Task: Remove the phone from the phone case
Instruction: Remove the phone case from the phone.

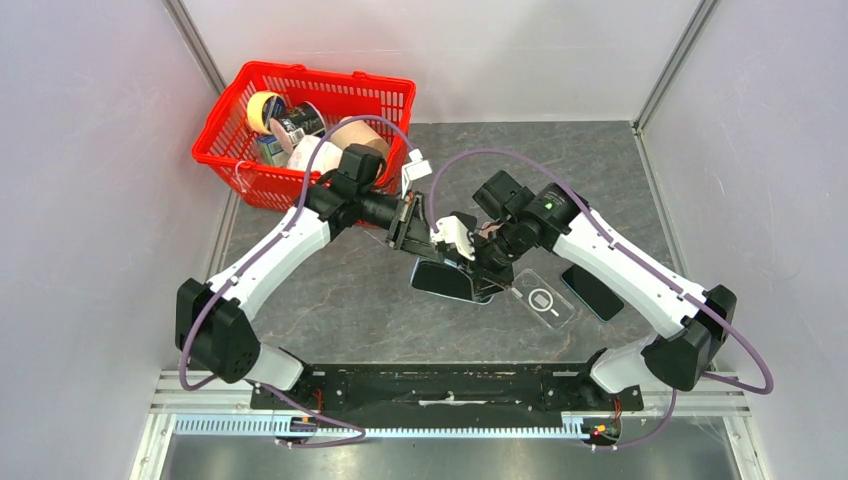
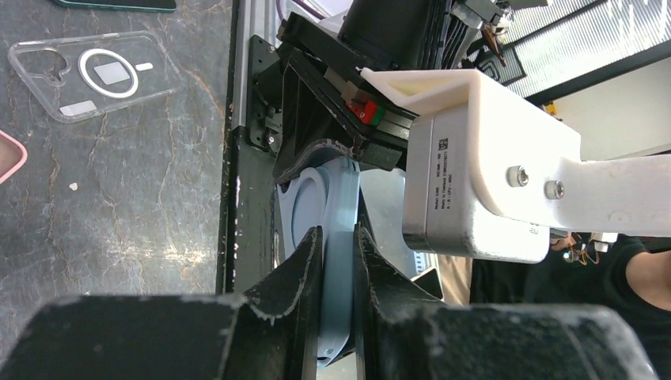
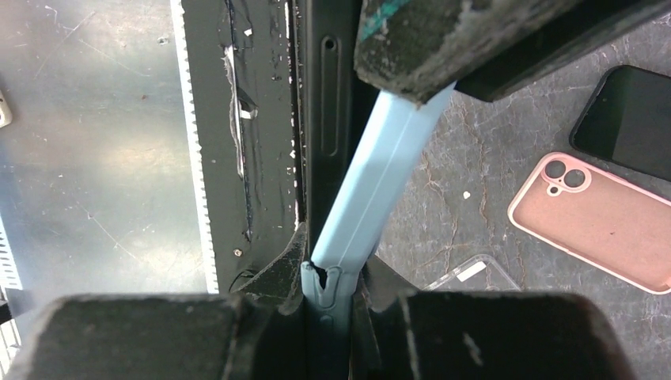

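The dark slab phone (image 1: 448, 281) in its light-blue rubbery case (image 2: 336, 207) is held over the centre of the grey surface (image 1: 330, 300), with its long axis running nine-to-three. The left gripper (image 1: 424, 236) clamps the case from eleven o'clock, and the right gripper (image 1: 480, 262) clamps it from two o'clock.

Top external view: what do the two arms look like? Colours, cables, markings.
Left arm and right arm: white tubular links, black joint housings, purple cable looping along each. Green light on the right wrist. Left gripper and right gripper: black, rough-surfaced fingers.
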Robot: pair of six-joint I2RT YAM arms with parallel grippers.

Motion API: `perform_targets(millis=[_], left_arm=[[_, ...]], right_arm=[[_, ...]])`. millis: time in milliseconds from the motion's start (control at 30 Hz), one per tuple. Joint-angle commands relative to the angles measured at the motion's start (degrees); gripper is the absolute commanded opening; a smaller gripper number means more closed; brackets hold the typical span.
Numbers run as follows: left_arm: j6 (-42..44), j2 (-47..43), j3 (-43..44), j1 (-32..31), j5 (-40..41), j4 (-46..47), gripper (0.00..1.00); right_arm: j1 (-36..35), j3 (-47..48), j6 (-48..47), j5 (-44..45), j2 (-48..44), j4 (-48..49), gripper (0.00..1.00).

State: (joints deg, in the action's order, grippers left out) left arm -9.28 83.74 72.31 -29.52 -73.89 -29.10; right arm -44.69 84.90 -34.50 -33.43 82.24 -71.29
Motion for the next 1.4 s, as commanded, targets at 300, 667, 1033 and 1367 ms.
perform_targets(millis=[300, 667, 1033, 1367], left_arm=[[20.7, -0.2, -3.0, -4.1, 21.4, -3.9, 0.02], [27.0, -3.4, -6.7, -7.7, 29.4, -0.1, 0.02], [41.5, -4.2, -8.3, -7.8, 25.0, -8.4, 0.02], [48.1, -5.5, -9.2, -7.9, 29.5, -10.7, 0.16]], right_arm=[[-0.2, 6.5, -1.9, -17.6, -4.1, 7.9, 0.00], [0.6, 7.3, -0.7, -23.9, -2.0, 7.2, 0.00], [2.1, 6.6, -0.6, -24.8, -3.0, 7.3, 0.00], [2.8, 6.5, -0.4, -26.4, -2.3, 6.9, 0.00]])
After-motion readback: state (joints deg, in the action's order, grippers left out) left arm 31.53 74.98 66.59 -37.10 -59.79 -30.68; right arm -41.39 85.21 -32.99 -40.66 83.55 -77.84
